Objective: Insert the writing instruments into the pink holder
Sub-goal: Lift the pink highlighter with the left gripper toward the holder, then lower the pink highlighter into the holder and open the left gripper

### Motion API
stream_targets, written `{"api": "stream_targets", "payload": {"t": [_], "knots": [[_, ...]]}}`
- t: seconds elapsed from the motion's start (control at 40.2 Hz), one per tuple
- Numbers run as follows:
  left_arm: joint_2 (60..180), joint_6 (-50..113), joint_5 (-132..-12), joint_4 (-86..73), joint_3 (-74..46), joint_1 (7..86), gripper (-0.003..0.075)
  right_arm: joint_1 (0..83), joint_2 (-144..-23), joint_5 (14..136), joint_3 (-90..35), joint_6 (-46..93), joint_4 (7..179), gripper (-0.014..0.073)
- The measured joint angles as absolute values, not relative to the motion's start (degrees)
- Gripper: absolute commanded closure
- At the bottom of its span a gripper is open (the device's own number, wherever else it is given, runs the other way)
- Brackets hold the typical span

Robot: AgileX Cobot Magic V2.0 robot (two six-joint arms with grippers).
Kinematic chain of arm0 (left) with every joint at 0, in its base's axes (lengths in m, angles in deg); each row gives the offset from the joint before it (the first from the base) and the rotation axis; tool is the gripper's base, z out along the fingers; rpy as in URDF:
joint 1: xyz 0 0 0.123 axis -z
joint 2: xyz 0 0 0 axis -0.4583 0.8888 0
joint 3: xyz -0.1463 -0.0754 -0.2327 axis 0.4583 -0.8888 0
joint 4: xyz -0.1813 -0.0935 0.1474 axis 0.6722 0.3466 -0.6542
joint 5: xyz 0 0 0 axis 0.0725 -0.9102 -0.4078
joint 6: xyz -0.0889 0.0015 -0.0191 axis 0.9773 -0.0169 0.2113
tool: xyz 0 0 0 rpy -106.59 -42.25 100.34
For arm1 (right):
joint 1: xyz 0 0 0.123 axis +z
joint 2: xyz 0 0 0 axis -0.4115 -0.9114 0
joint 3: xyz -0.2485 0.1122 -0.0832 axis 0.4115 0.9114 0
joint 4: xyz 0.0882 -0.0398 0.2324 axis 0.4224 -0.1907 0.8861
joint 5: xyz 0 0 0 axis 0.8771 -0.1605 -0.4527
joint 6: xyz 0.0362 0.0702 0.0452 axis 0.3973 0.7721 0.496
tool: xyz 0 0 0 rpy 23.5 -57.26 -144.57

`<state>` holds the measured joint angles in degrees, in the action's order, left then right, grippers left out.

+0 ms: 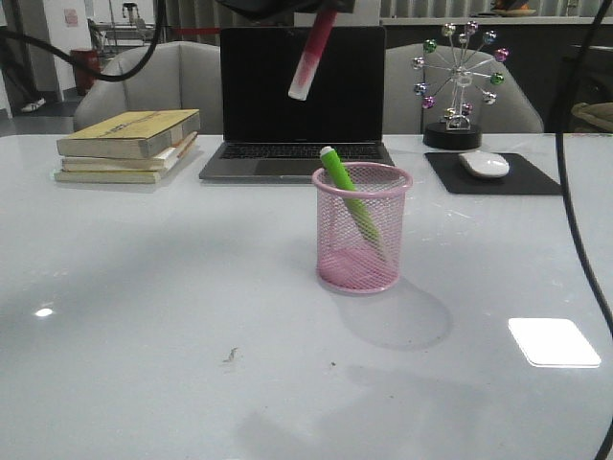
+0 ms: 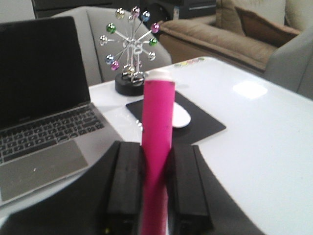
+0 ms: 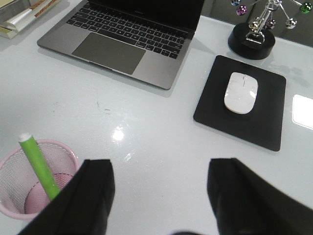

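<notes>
The pink holder (image 1: pixel 362 228) stands at the middle of the table with the green highlighter (image 1: pixel 351 196) leaning inside it, pale cap end up and over the rim. High above it hangs the pink highlighter (image 1: pixel 312 56), tilted, pale cap end down. In the left wrist view my left gripper (image 2: pixel 155 147) is shut on the pink highlighter (image 2: pixel 157 122), which sticks out past the fingers. My right gripper (image 3: pixel 160 166) is open and empty above bare table, with the holder (image 3: pixel 14 169) and green highlighter (image 3: pixel 38 165) just beside one finger.
An open laptop (image 1: pixel 297 96) sits behind the holder, a stack of books (image 1: pixel 129 144) at back left. At back right are a black mouse pad (image 1: pixel 493 174) with a white mouse (image 1: pixel 485 164) and a ferris-wheel ornament (image 1: pixel 458 86). A cable (image 1: pixel 575 192) hangs at right.
</notes>
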<state>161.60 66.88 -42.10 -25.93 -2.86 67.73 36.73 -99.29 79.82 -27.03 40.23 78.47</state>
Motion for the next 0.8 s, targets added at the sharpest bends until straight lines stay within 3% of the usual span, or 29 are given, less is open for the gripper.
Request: {"api": "stream_targets", "payload": {"t": [0.797], "knots": [[169.27, 67.87, -34.03, -24.71, -2.86, 71.63, 0.0629, 31.21, -99.29, 82.71, -27.03, 40.23, 74.91, 0.0073]]}}
